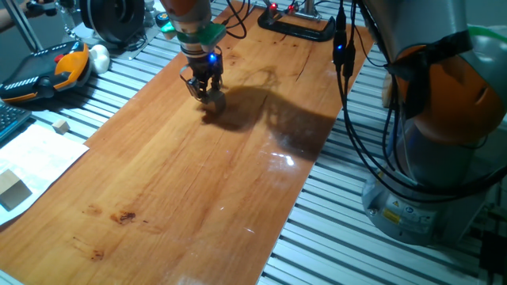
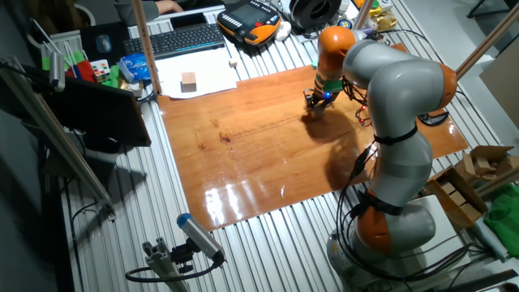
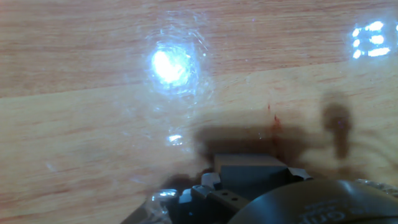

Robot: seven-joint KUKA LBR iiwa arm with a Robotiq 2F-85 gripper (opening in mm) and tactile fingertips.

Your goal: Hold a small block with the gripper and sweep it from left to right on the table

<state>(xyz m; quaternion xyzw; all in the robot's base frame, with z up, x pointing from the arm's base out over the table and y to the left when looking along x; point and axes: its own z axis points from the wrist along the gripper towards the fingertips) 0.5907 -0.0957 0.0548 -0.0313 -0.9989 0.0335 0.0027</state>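
My gripper (image 1: 207, 93) is down at the table (image 1: 198, 182), fingertips at or just above the wood, close to the board's far end as one fixed view shows it and nearer its left long edge than its right. Blue light lit on the wrist, teal band above it, orange arm link above that.

Grip state: the fingers sit about half open around something small and greyish at their tips. From one fixed view I take this for the small block (image 1: 214, 98), but it lies in my own shadow and its faces cannot be made out. The hand view shows a flat grey-tan piece (image 3: 249, 167) low in the middle, right ahead of the dark gripper body, resting on the wood; I read it as the same block. Whether the pads actually press it, I cannot tell.

The other fixed view puts my gripper (image 2: 318, 101) near the board's edge that runs along the grey ribbed slats (image 2: 268, 243) toward the keyboard (image 2: 182, 38) side.

Off the board: a larger pale wooden block (image 2: 189, 81) on a white sheet (image 2: 195, 79) by the board's corner; a tinier pale cube (image 1: 61, 127) on the slats beside the long edge; an orange-and-black pendant (image 1: 47, 71) beyond it.
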